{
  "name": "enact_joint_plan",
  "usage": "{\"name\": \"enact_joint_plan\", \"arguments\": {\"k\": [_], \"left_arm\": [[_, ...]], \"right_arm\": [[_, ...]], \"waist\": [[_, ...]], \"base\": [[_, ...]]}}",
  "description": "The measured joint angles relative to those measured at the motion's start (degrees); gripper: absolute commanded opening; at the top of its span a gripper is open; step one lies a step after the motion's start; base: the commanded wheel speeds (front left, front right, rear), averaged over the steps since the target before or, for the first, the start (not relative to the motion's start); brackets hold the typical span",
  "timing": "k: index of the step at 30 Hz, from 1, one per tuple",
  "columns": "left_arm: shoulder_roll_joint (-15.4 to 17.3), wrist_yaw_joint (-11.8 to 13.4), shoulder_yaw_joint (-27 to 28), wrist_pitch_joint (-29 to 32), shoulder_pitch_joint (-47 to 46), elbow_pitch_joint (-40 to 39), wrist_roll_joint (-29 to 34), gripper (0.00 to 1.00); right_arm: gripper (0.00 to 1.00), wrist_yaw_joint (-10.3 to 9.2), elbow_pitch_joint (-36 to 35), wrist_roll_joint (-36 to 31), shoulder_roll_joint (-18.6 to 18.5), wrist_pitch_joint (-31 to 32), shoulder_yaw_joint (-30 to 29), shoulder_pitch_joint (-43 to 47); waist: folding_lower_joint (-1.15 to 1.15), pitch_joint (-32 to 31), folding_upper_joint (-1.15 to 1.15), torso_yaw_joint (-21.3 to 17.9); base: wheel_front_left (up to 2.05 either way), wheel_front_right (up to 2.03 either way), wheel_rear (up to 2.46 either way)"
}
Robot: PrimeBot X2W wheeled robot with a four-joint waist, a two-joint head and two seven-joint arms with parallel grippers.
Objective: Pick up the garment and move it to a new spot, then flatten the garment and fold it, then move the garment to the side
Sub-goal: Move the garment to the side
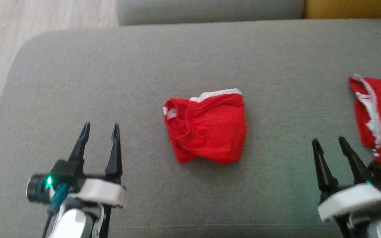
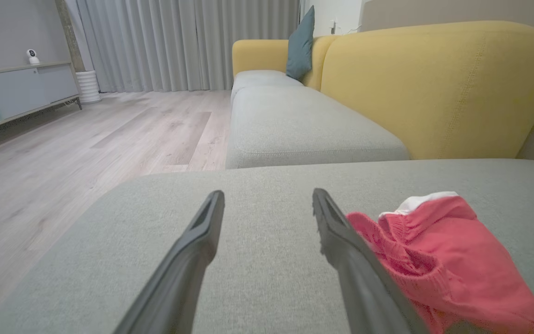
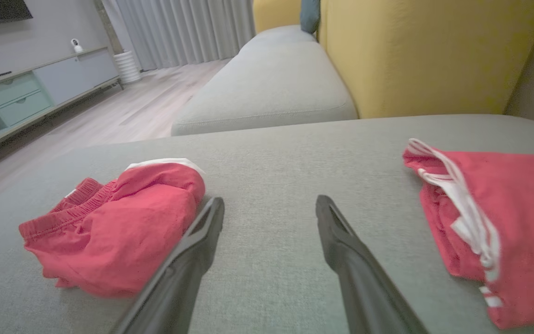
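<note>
Both grippers stand open and empty over the wide grey fabric seat cushion, with the red garment lying at its middle.

Your left gripper hangs over the cushion's near left part with its two dark fingers spread wide and nothing between them. Your right gripper hangs over the near right part, spread just as wide and holding nothing. Neither touches cloth. The small red cloth garment with white trim sits bundled at the cushion's middle, its elastic waistband turned toward the left side. In the left wrist view it lies just beside that gripper's right finger. A second red garment with white stripes lies at the cushion's right edge, well apart from the first. A yellow upholstered backrest rises beyond the cushion's far side.
</note>
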Motion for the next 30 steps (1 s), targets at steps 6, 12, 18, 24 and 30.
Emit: {"name": "enact_joint_plan", "arguments": {"k": [6,12,18,24,30], "left_arm": [[-1.93,-0.52,-1.41,-0.98,-4.54,0.38,0.68,1.00],[-3.82,-1.09,-1.93,-1.46,-6.89,1.64,2.24,1.00],[-4.80,-2.09,-1.70,-1.47,-8.20,0.32,4.17,1.00],[-5.88,-2.86,-1.09,-1.47,-8.34,0.10,4.77,1.00],[-6.04,-3.54,0.59,-1.48,-8.25,-0.10,5.27,1.00]], "right_arm": [[1.00,0.00,7.50,2.08,-0.83,0.56,3.66,-9.04],[1.00,0.00,17.96,4.90,-0.77,0.85,8.37,-15.76],[1.00,0.00,27.83,7.09,0.29,1.55,10.36,-20.83],[0.04,0.00,30.94,11.02,0.57,3.41,11.39,-21.75],[0.00,0.00,28.66,12.76,-0.23,4.38,14.99,-22.12]], "waist": [[0.01,3.40,0.00,3.87],[0.01,5.93,0.00,8.18],[0.01,7.52,0.00,10.82],[0.00,7.60,0.00,10.94],[0.00,7.44,0.00,9.00]], "base": [[0.00,0.00,0.00],[0.00,0.00,0.00],[0.00,0.00,0.00],[0.00,0.00,0.00],[0.00,0.00,0.00]]}}
